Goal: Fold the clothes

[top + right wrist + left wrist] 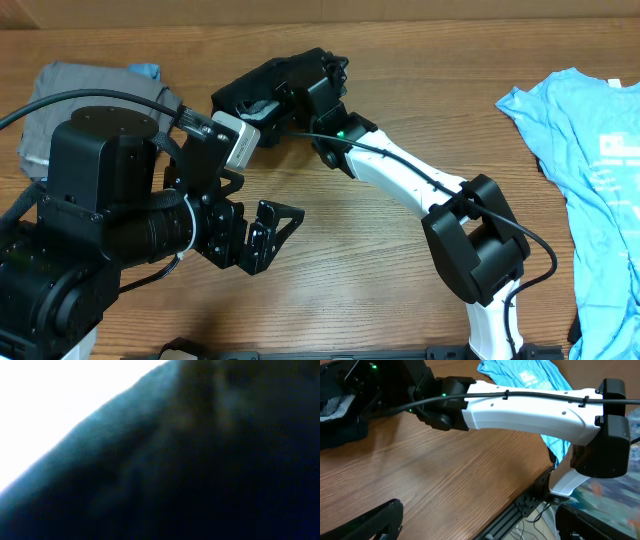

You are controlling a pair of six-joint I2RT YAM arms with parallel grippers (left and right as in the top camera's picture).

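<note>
The black shirt [262, 88] is bunched up at the back of the table, left of centre, and wrapped around my right gripper [285, 98]. Its fingers are buried in the fabric and appear shut on it. Dark cloth [200, 470] fills the right wrist view. The bunch also shows at the left edge of the left wrist view [337, 430]. The light blue T-shirt [590, 170] with white print lies spread at the right edge, also seen in the left wrist view [530, 375]. My left gripper [275, 235] is open and empty over bare wood [485, 527].
A grey folded garment [60, 95] lies at the back left, with a bit of blue cloth [147, 71] beside it. The right arm's white link [400, 165] runs diagonally across the middle of the table. The table's front edge and rail [520, 510] are by the right arm's base.
</note>
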